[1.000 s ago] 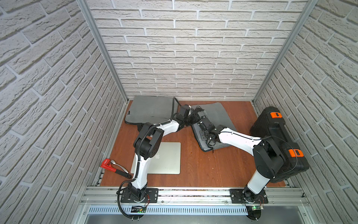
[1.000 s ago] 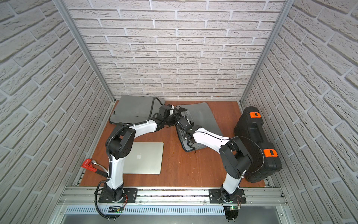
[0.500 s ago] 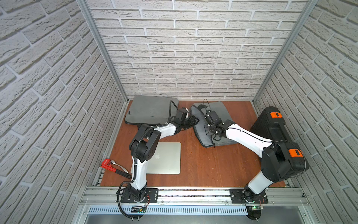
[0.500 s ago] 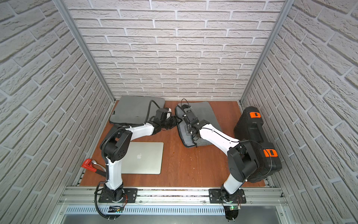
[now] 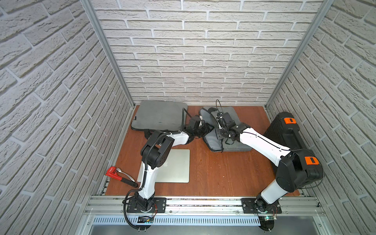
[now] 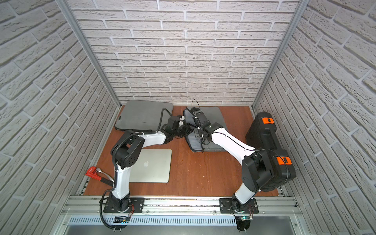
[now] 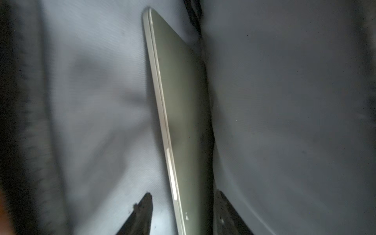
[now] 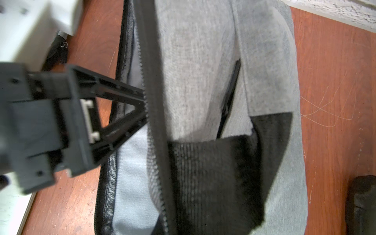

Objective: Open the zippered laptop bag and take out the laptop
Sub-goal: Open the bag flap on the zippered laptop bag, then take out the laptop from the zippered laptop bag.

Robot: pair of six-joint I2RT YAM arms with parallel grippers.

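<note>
The laptop bag point(image 5: 232, 147) is laid on the wooden table point(image 5: 223, 173) near the back wall, right of centre. Its zip is undone and its upper flap is raised along the side facing the left arm. The left arm is bent sharply at the elbow above a closed silver computer point(image 5: 177, 166) that lies flat on the table. Its forearm is stretched low toward the bag, and the left gripper point(image 5: 205, 130) is pushed into the opening. In the left wrist view the laptop point(image 7: 183, 101) is seen edge-on inside the bag's grey lining, straddled by the two fingertips point(image 7: 142, 213). One is set apart from the metal edge and the other lies just beside the flat face, so the jaws are spread and nothing is clamped. The right arm is extended diagonally from the front right corner, past a black case point(image 5: 284, 130), with its forearm sloping down to the bag. The right gripper point(image 5: 216, 115) is closed tight on the lifted flap near its zip edge.
</note>
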